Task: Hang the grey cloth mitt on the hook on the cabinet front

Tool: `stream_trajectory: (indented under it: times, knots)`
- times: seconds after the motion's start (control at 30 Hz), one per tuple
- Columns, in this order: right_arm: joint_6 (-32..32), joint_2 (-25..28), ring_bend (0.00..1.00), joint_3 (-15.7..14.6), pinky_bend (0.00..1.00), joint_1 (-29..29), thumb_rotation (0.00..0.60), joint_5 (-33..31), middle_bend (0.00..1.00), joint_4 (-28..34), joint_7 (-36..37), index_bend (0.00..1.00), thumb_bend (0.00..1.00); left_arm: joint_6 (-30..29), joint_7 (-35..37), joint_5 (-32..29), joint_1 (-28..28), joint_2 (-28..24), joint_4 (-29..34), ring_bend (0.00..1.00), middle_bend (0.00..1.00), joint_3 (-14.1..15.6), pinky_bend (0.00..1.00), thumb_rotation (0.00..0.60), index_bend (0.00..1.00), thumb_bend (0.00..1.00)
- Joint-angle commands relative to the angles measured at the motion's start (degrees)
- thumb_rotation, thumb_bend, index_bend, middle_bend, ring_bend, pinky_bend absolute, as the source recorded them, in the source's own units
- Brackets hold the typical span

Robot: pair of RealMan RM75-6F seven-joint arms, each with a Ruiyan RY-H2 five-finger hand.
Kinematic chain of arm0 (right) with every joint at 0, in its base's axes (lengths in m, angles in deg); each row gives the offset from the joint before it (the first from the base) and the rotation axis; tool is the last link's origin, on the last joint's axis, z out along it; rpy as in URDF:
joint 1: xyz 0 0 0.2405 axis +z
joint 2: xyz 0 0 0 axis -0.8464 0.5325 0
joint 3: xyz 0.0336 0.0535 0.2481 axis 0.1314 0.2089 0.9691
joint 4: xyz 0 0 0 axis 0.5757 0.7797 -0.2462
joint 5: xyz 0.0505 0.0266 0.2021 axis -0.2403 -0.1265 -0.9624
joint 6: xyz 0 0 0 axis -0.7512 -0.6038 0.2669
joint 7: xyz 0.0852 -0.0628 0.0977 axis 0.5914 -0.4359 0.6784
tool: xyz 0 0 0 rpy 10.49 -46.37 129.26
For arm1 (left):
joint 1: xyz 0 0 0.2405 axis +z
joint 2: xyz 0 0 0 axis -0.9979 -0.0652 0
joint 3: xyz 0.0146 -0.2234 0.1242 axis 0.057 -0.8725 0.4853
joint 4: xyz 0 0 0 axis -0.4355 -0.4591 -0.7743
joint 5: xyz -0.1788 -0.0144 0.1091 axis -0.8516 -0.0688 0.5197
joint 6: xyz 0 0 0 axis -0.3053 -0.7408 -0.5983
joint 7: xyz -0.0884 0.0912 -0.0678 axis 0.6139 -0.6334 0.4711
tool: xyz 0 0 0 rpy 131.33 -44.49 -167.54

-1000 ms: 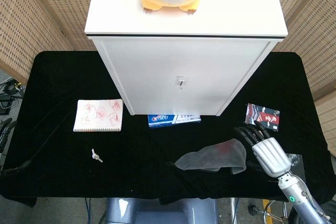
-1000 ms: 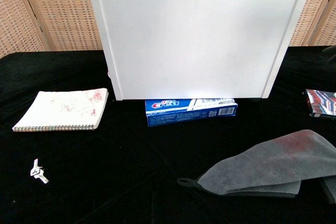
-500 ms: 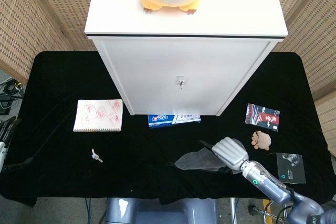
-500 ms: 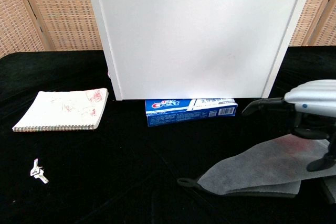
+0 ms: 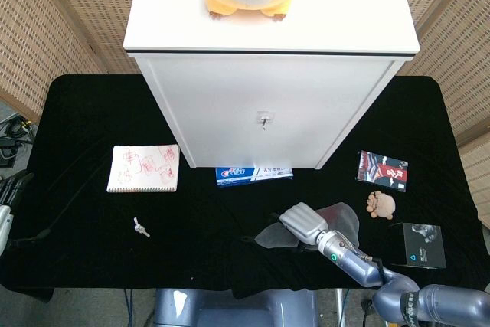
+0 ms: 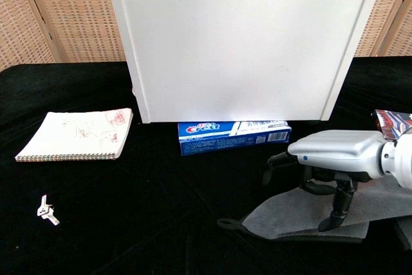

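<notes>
The right robot hand (image 6: 325,178) has travelled leftward across the mitt (image 5: 337,220) within the last second and is now hovering palm-down over its near-left portion, close to the hanging loop (image 6: 228,224). This suggests the grasp is being set up at the loop end, not yet made. Fingers (image 6: 336,214) are pointing downward, spread, touching or just above the cloth; nothing is being held. The mitt is lying flat on the counter (image 5: 84,112), well apart from the hook (image 5: 263,119) on the cabinet (image 5: 268,21). The left robot hand (image 5: 9,189) is barely showing at the frame edge; its state cannot be judged.
</notes>
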Motion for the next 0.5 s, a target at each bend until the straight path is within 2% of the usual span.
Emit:
stream_trajectory:
  times: [0.03,0.4,0.5]
  knots:
    - [-0.3,-1.7,0.97,-0.4,1.00,0.5,0.600,-2.0,0.94,-1.3,-2.2,0.28,0.22,0.1,0.0,0.0,-0.1,0.0,0.0,0.00,0.00,0.0,0.00,0.600,0.00,0.00]
    - [1.5,-5.4,0.97,-2.0,1.00,1.1,0.600,-6.2,0.94,-4.7,-8.6,0.28,0.24,0.0,-0.5,0.1,-0.2,0.1,0.2,0.00,0.00,0.0,0.00,0.600,0.00,0.00]
    - [2.2,-6.3,0.97,-2.4,1.00,1.0,0.600,-7.5,0.95,-5.4,-9.7,0.33,0.27,0.1,-0.5,0.2,-0.2,0.1,0.3,0.00,0.00,0.1,0.00,0.600,0.00,0.00]
